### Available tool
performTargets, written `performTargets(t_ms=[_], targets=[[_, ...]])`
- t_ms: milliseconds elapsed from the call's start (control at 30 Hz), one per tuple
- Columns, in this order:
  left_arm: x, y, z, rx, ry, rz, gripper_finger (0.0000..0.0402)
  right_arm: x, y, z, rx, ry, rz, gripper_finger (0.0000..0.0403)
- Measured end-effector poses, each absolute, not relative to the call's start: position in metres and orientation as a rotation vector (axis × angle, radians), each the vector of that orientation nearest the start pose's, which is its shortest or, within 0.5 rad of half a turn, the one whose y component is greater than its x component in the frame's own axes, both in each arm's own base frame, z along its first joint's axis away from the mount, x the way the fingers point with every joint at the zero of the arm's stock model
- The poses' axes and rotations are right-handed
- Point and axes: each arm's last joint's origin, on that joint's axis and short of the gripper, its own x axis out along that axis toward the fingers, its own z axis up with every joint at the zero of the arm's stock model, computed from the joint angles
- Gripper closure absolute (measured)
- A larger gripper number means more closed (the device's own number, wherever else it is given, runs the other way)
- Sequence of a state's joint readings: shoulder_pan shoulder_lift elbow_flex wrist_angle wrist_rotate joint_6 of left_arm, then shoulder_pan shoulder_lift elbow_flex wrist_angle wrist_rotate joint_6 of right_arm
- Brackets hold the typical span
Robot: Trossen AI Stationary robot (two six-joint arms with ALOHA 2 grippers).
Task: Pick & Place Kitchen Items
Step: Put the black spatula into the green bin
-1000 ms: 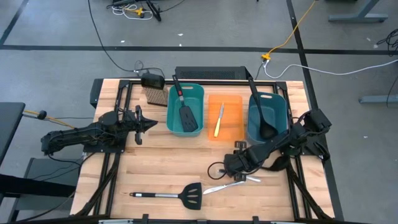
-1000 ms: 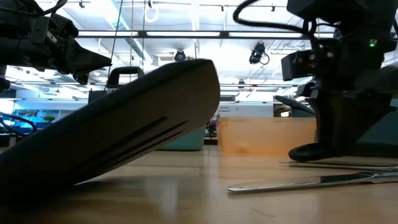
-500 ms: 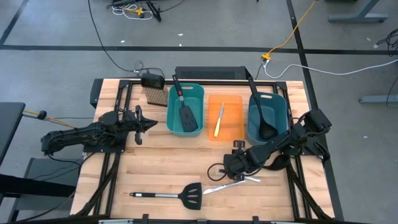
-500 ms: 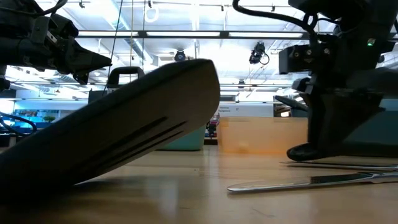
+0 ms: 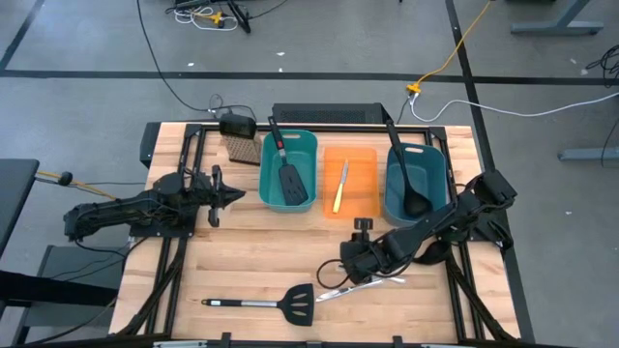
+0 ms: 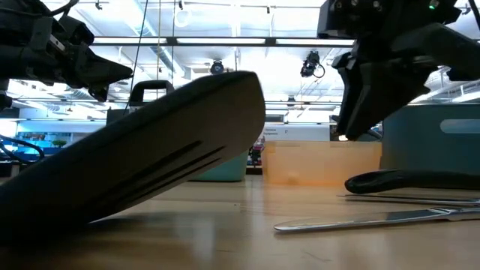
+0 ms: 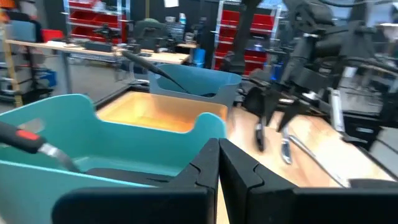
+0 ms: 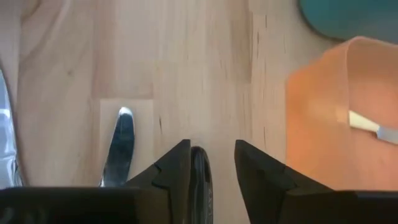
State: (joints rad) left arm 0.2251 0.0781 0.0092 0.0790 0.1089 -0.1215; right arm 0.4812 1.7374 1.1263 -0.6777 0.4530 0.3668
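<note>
Lifted and shifted toward nine o'clock, the right tool (image 5: 350, 259) hangs half-open, empty, astride a dark handle (image 8: 200, 180); a silver table knife (image 8: 119, 146) lies at its nine o'clock.

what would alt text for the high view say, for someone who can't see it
Seen from above, the right gripper hangs open over table knives on a wooden table, with a steel-handled spatula nearby. Behind stand three bins holding utensils, and the left gripper waits shut at the left.
</note>
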Motion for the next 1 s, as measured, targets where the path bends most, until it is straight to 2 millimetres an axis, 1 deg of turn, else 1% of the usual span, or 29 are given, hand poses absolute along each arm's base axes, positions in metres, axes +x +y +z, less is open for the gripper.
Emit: performTargets(t_ms=[100, 267, 333, 400, 467, 567, 667, 700, 767, 867, 1000], targets=[[0.100, 0.020, 0.170, -0.139, -0.036, 0.109, 0.0388, 0.296, 0.142, 0.183, -0.253, 1.088, -0.162, 0.0291], [0.100, 0.019, 0.172, -0.160, -0.053, 0.078, 0.0388, 0.297, 0.145, 0.187, -0.267, 1.059, -0.102, 0.0344], [0.100, 0.018, 0.172, -0.162, -0.050, 0.055, 0.0388, 0.294, 0.148, 0.191, -0.283, 1.034, -0.067, 0.0368], [0.100, 0.017, 0.172, -0.162, -0.051, 0.040, 0.0388, 0.289, 0.152, 0.199, -0.292, 0.956, -0.013, 0.0391], [0.100, 0.016, 0.172, -0.162, -0.056, 0.024, 0.0388, 0.277, 0.151, 0.208, -0.266, 0.849, 0.043, 0.0395], [0.101, 0.012, 0.174, -0.161, -0.059, -0.020, 0.0388, 0.250, 0.142, 0.219, -0.204, 0.647, 0.102, 0.0389], [0.100, 0.006, 0.185, -0.159, -0.087, -0.062, 0.0389, 0.224, 0.130, 0.233, -0.154, 0.414, 0.147, 0.0396], [0.099, 0.004, 0.190, -0.158, -0.099, -0.074, 0.0391, 0.217, 0.126, 0.237, -0.146, 0.360, 0.170, 0.0397], [0.099, 0.000, 0.199, -0.161, -0.106, -0.093, 0.0395, 0.203, 0.116, 0.241, -0.141, 0.286, 0.201, 0.0396], [0.101, -0.005, 0.216, -0.151, -0.084, -0.108, 0.0397, 0.187, 0.099, 0.245, -0.153, 0.183, 0.186, 0.0395], [0.114, -0.015, 0.236, -0.142, 0.034, -0.101, 0.0397, 0.170, 0.081, 0.244, -0.160, 0.091, 0.153, 0.0397]])
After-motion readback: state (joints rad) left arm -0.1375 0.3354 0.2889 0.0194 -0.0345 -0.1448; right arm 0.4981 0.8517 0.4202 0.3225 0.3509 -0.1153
